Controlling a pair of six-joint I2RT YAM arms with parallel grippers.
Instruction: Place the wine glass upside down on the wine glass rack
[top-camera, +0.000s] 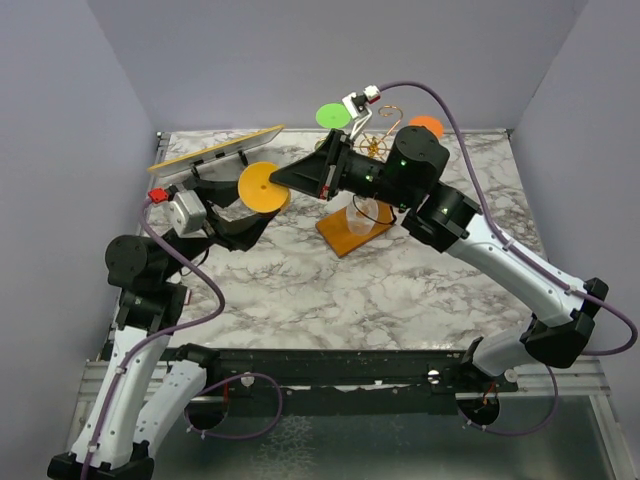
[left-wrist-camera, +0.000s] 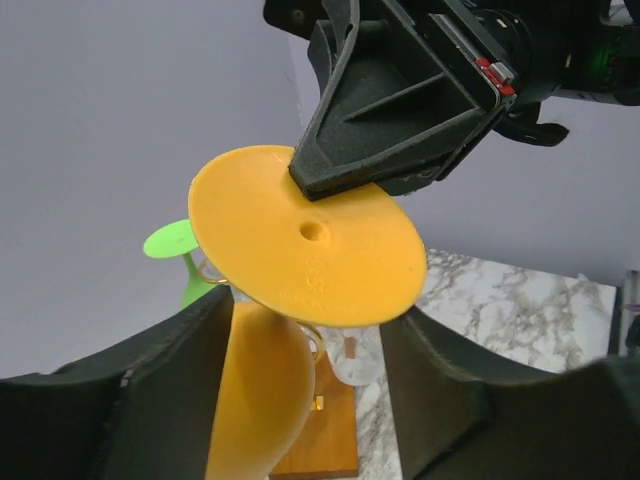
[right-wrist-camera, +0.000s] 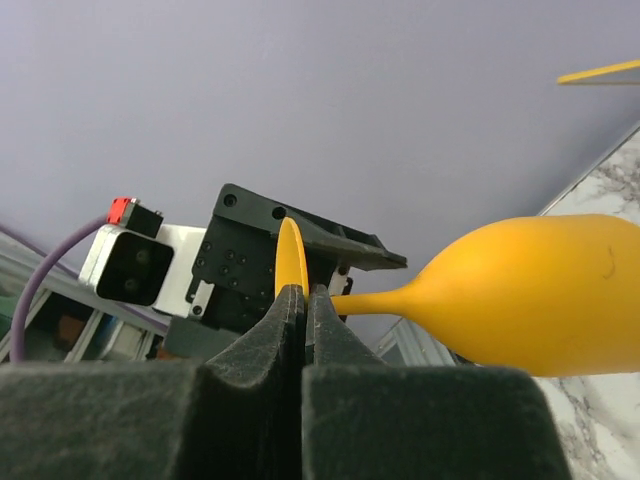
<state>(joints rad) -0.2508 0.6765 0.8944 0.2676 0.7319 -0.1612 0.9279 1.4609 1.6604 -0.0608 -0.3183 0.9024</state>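
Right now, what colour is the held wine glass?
Orange-yellow wine glass; clearest in the left wrist view.

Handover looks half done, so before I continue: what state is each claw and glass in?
right claw: shut on the yellow wine glass, by its foot.
left claw: open around the bowl.
yellow wine glass: off the table, upside down.
green glass: upside down on the wine glass rack.

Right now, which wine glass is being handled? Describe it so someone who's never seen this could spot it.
Over the marble table, look just left of the gold wire wine glass rack, where the two arms meet. The yellow-orange wine glass hangs there in the air, its round foot pinched by the right gripper. Only it is yellow-orange and gripped; the green glass sits by the rack.
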